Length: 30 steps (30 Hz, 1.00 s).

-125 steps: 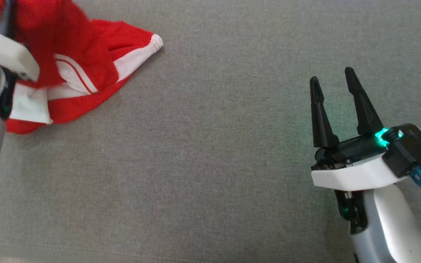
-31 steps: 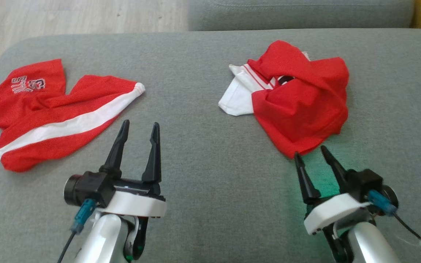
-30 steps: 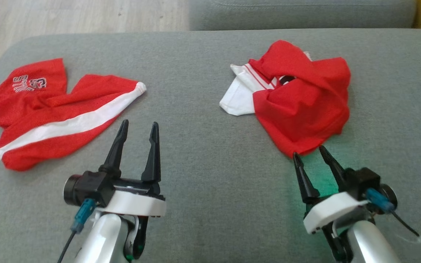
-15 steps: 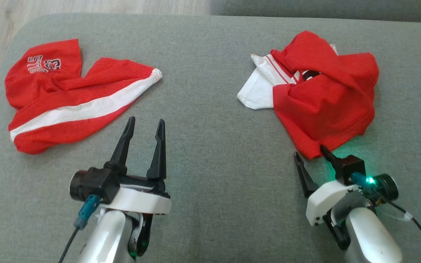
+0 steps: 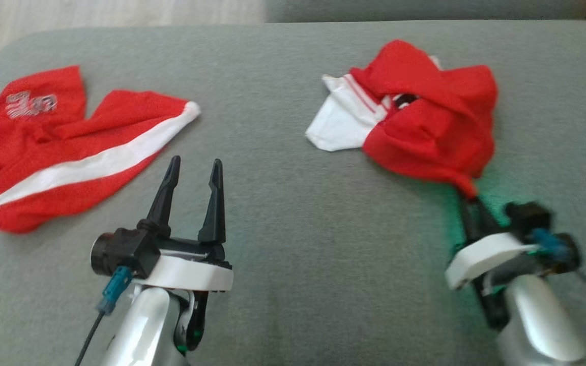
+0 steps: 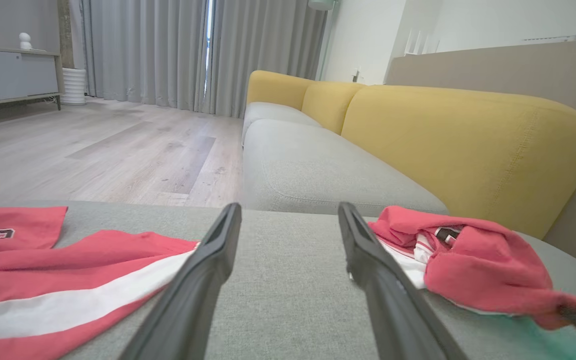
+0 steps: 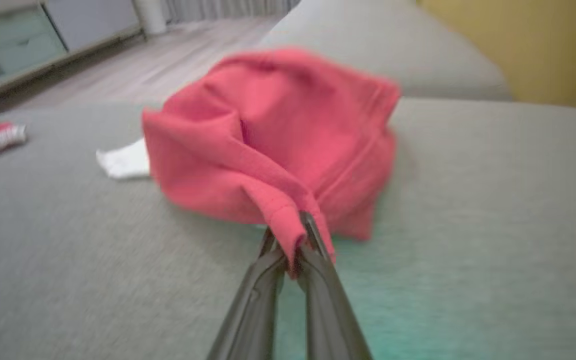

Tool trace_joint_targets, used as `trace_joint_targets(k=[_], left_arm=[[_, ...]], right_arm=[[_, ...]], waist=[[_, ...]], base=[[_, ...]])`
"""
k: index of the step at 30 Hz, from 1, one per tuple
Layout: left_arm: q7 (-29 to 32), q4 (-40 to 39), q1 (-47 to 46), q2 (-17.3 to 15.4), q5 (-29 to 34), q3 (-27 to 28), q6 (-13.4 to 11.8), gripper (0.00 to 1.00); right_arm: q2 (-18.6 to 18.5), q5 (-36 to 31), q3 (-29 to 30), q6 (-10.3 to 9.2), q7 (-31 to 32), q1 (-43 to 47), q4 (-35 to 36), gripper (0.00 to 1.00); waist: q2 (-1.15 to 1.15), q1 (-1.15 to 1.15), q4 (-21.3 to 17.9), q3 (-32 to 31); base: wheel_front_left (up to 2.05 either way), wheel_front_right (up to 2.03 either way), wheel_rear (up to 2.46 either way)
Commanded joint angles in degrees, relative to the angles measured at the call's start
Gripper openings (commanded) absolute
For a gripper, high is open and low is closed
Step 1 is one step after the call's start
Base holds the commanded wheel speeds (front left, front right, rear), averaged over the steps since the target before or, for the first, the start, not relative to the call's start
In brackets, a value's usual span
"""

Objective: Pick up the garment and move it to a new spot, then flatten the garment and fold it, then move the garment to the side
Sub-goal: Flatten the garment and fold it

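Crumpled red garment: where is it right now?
The crumpled red garment lies at the head view's right on the grey cushion, near corner pinched in the right end effector; the striped garment lies far left.

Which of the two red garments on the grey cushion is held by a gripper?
The crumpled red and white garment on the right: the shut right gripper pinches its near corner. The flatter red garment with a long white stripe lies untouched.

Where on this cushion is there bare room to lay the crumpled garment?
Bare cushion runs down the middle, between the striped garment and the crumpled garment, ahead of the left gripper. Crowded: the left end, and the right side where the right gripper pinches the crumpled garment.
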<state>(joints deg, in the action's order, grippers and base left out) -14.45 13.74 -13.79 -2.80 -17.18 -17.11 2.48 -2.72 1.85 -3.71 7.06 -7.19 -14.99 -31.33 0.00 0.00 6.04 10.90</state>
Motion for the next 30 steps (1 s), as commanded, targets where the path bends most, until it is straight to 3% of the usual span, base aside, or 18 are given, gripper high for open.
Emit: trace_joint_targets(k=[1,7,13,14,15,19,22,30], left_arm=[[-0.5,-1.6,-1.5,-0.1,0.0,2.0,0.0,1.0],[-0.5,-2.0,-1.7,-0.1,-0.1,2.0,0.2,1.0],[-0.5,-2.0,-2.0,-0.1,-0.8,0.8,0.1,1.0],[-0.5,-2.0,-2.0,-0.1,-0.9,0.7,0.2,1.0],[-0.5,-2.0,-2.1,-0.1,-0.9,0.6,0.3,1.0],[-0.5,-1.7,-1.8,-0.1,-0.9,0.8,0.6,1.0],[-0.5,-1.4,-1.5,-0.1,-0.9,1.2,0.7,1.0],[-0.5,-1.9,-0.5,-0.1,-1.3,1.3,0.6,1.0]], right_arm=[[-0.2,0.8,0.7,0.43,-1.3,-0.5,3.6,0.0],[-0.2,-0.2,12.4,0.43,2.1,1.9,14.4,0.0],[-0.2,-4.0,27.5,0.43,7.5,0.9,20.9,0.0],[-0.2,-4.9,29.0,0.43,8.1,0.6,21.5,0.36],[-0.2,-5.5,30.5,0.43,8.4,0.2,22.1,1.0],[-0.2,-6.0,32.9,0.43,9.3,-0.7,22.7,1.0],[-0.2,-6.9,31.4,0.43,7.9,-0.6,23.7,1.0],[-0.2,-0.7,15.0,0.43,1.6,3.1,27.6,1.0]], waist=[[0.0,0.0,-1.9,-0.7],[0.0,0.0,-5.5,-1.5],[0.0,0.0,-5.9,-1.4],[0.0,0.0,-5.6,-1.4],[0.0,0.0,-5.4,-1.4],[0.0,0.0,-4.6,-1.7],[0.0,0.0,-4.2,-2.2],[0.0,0.0,-3.7,-3.6]], base=[[0.0,0.0,0.0],[0.0,0.0,0.0],[0.0,0.0,0.0],[0.0,0.0,0.0],[0.0,0.0,0.0],[0.0,0.0,0.0],[0.0,0.0,0.0],[0.0,0.0,0.0]])
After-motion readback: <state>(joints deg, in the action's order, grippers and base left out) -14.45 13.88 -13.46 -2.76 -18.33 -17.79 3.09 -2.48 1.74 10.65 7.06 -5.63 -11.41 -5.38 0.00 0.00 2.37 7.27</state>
